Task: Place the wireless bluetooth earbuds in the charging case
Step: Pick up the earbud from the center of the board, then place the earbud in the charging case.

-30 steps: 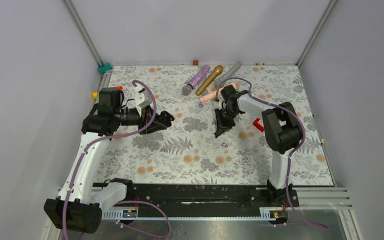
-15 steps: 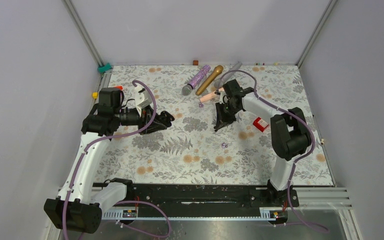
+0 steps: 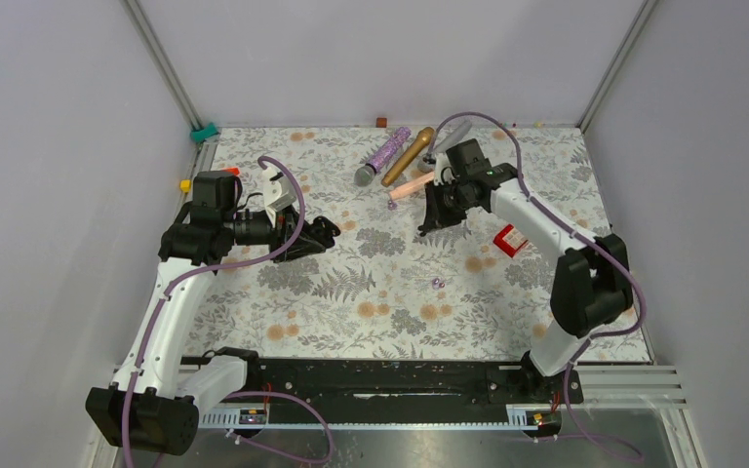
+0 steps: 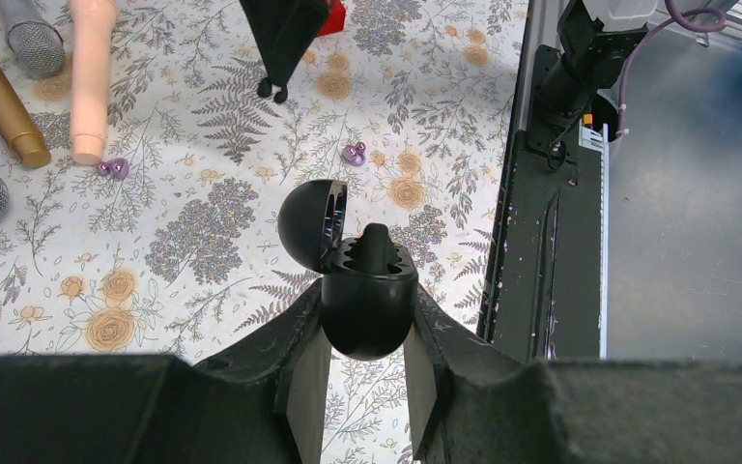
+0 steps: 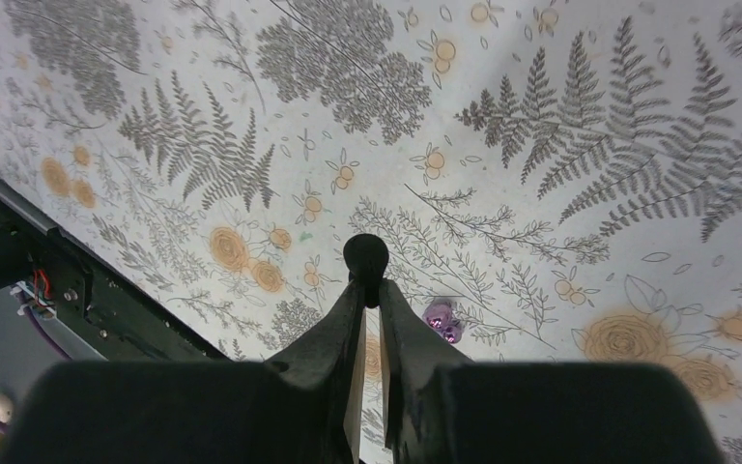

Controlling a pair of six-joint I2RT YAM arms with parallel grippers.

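The table point(image 3: 351, 322) carried everything, with the left end effector point(image 3: 324, 232) toward 9 o'clock in the top view and the right end effector point(image 3: 427, 224) toward 1 o'clock, well apart. The left one was clamped around the case point(image 4: 367, 300), its lid point(image 4: 304, 222) swung open to 10 o'clock of the body and the sockets facing up. A dark lump point(image 4: 377, 242) rose from one socket, probably a bud already seated. The right one had its fingers pressed nearly together, pinching a black bud point(image 5: 365, 253) at the very tips, above the cloth. One purple bud point(image 3: 437, 283) lay on the table at about 5 o'clock of the right end effector, and another point(image 4: 113, 168) lay just beside the pink microphone point(image 3: 412, 185). The step in hand looked like carrying the black bud to the case. Doing it well would mean travelling toward 9 o'clock with the pinch unchanged, arriving above the free socket, lowering straight down clear of the lid, and releasing only once the bud sat inside. The left grip should not shift meanwhile.
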